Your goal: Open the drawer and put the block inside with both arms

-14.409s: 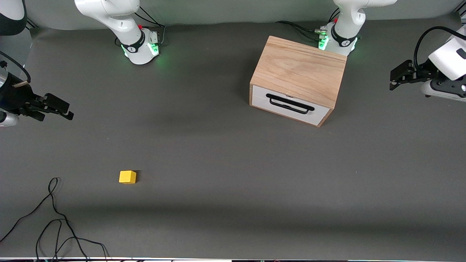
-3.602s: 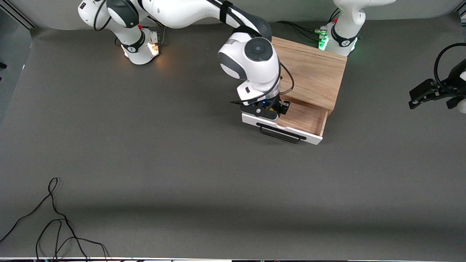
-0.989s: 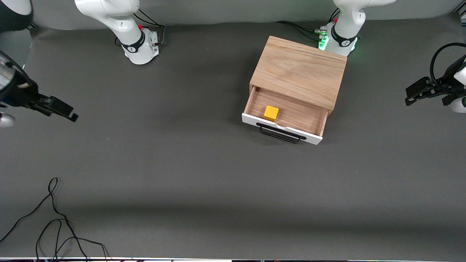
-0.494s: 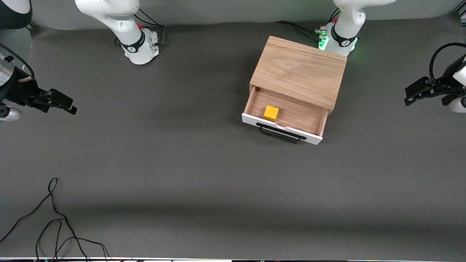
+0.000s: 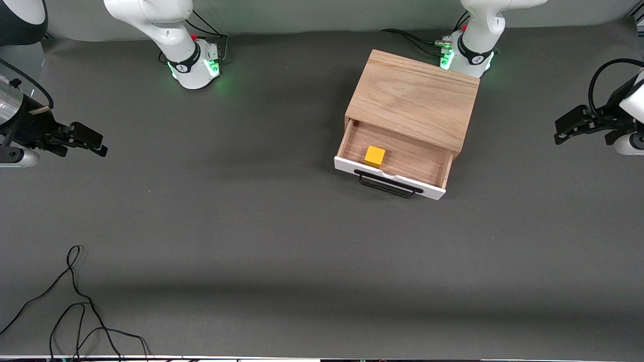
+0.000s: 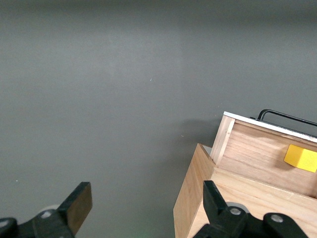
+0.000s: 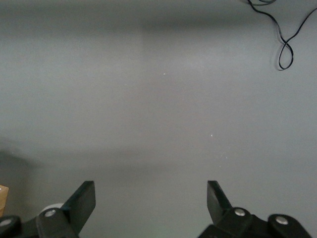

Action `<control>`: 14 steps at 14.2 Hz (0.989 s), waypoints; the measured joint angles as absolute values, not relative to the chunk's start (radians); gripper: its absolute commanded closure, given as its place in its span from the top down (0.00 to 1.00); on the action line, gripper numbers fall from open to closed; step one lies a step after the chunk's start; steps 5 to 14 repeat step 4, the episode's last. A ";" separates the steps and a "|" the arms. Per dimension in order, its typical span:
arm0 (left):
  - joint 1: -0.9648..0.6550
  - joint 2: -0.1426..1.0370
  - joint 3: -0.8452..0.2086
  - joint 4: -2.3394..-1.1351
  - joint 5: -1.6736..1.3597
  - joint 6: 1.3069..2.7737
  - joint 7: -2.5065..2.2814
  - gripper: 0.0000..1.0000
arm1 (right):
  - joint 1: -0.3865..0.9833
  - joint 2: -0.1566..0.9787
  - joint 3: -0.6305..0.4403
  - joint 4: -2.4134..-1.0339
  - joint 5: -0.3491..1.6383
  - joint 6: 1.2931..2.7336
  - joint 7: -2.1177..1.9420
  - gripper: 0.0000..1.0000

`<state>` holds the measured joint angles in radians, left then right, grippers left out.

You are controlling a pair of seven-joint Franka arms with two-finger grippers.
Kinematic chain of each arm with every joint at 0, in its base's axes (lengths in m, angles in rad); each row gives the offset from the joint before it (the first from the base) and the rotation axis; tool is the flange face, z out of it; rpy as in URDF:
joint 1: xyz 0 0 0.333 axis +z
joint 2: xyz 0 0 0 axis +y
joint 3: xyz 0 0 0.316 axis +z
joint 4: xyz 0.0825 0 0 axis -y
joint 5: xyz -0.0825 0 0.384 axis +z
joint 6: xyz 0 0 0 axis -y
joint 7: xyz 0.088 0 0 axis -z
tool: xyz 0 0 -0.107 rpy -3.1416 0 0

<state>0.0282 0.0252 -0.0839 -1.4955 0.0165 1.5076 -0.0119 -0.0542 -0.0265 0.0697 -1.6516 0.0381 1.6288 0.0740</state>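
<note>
The right gripper [image 5: 93, 142] is held in the air over the table [image 5: 251, 226] at the right arm's end; its fingers [image 7: 81, 201] are spread wide and nothing is held between them. The right arm's base [image 5: 193, 68] is lit green. A loose black cable [image 5: 75, 301] lies on the table near the front camera, at the same end.

Toward the left arm's end, the light-wood box [image 5: 415, 95] is set just in front of the left arm's base [image 5: 470, 55], which is also lit green. The drawer [image 5: 397, 166] is pulled out of the box toward the front camera, with the white front panel and black bar handle [image 5: 387, 185] leading. The block [image 5: 375, 156] rests on the drawer floor, close to the front panel and toward the right arm's side of the drawer.

The left gripper [image 5: 583, 125] is held in the air over the table at the left arm's end, well apart from the box. Its fingers [image 6: 79, 206] are spread wide and nothing is gripped.
</note>
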 measured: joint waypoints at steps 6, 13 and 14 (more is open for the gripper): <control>0.028 0.025 -0.084 -1.495 0.016 1.507 -0.012 1.00 | -0.054 -0.021 0.071 -1.652 0.038 1.629 0.073 1.00; 0.028 0.025 -0.084 -1.495 0.016 1.507 -0.012 1.00 | -0.054 -0.021 0.071 -1.652 0.038 1.629 0.073 1.00; 0.028 0.025 -0.084 -1.495 0.016 1.507 -0.012 1.00 | -0.054 -0.021 0.071 -1.652 0.038 1.629 0.073 1.00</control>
